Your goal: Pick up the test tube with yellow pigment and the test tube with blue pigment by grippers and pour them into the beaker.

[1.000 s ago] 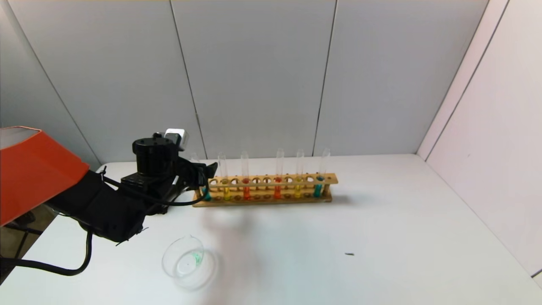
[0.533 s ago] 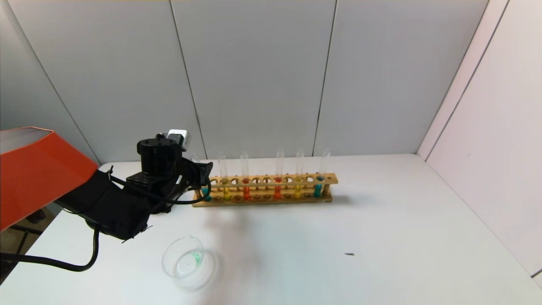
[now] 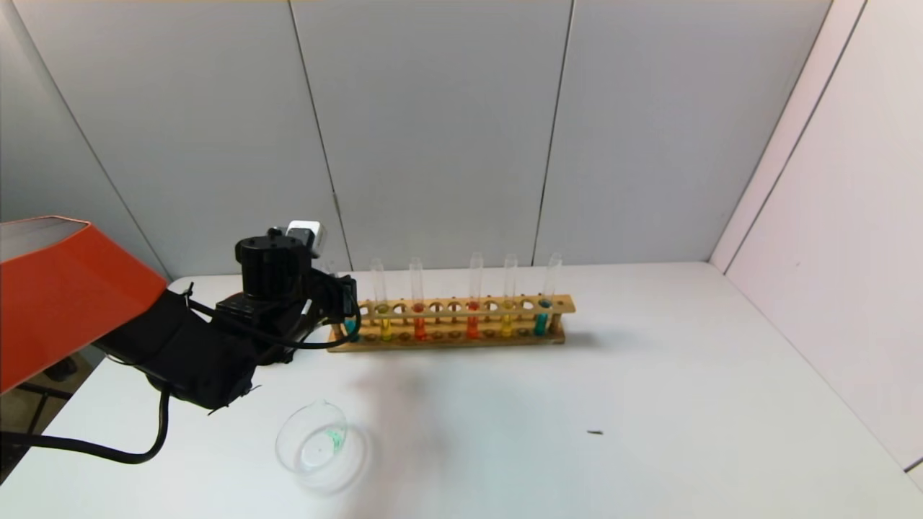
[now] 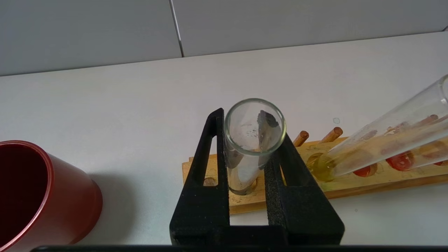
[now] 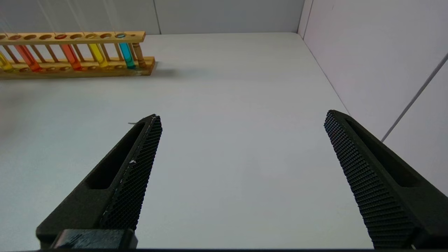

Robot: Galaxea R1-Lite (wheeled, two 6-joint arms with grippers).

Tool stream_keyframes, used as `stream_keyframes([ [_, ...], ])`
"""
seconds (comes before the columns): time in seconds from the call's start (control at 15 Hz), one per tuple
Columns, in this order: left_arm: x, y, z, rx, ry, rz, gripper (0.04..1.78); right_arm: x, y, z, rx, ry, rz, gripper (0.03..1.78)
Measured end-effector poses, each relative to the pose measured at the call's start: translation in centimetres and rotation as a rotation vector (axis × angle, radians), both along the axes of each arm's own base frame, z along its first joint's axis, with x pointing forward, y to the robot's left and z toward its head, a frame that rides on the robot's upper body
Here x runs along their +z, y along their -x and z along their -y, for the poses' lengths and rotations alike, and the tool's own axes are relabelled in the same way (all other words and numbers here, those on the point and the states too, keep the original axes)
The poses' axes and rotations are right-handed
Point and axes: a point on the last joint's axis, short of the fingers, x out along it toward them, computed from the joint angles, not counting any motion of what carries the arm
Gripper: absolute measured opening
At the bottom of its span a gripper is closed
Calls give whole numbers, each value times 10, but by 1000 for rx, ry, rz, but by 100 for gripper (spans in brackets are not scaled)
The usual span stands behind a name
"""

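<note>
Glass catches the light along the wooden rack (image 3: pixel 454 323) at the back of the worktop (image 3: pixel 577 404), seen from the head view. The left gripper (image 3: pixel 349 308) sits at the rack's left end, right at the test tube with blue pigment (image 3: pixel 351 329) – teal shows just below the black fingers. A test tube with yellow pigment (image 3: pixel 386 326) stands two slots to the right, upright like the rest. The beaker (image 3: pixel 315 443) waits nearer the robot, below and a little left of that gripper, so I'd judge the tube must rise along its vertical axis, then swing back towards it.

From the left wrist view, the gripper's fingers (image 4: pixel 210 175) are pinched on the clear upper part of a tube (image 4: pixel 252 140), mouth upward, its foot still in the rack. A red cup (image 4: pixel 38 196) stands beside the rack.

From the right wrist view, the right gripper (image 5: pixel 241 157) hangs spread wide over bare worktop, well apart from the rack – plainly the farther arm.
</note>
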Motion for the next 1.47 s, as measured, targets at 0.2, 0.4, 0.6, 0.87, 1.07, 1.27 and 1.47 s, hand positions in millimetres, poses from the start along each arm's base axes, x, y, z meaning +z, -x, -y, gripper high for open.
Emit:
stream_keyframes([
  [0.2,1,1,1,-2,-1,0,33,0,0,0,0,0,0,170],
  [0.4,2,1,1,-3,-2,5,33,0,0,0,0,0,0,170],
  [0.6,6,2,1,-4,-6,7,33,0,0,0,0,0,0,170],
  [0.87,18,3,1,1,-15,-11,33,0,0,0,0,0,0,170],
  [1.07,30,3,0,3,-17,-13,33,0,0,0,0,0,0,170],
  [1.27,47,2,1,5,-16,-9,33,0,0,0,0,0,0,170],
  [1.47,63,2,1,16,-16,3,33,0,0,0,0,0,0,170],
])
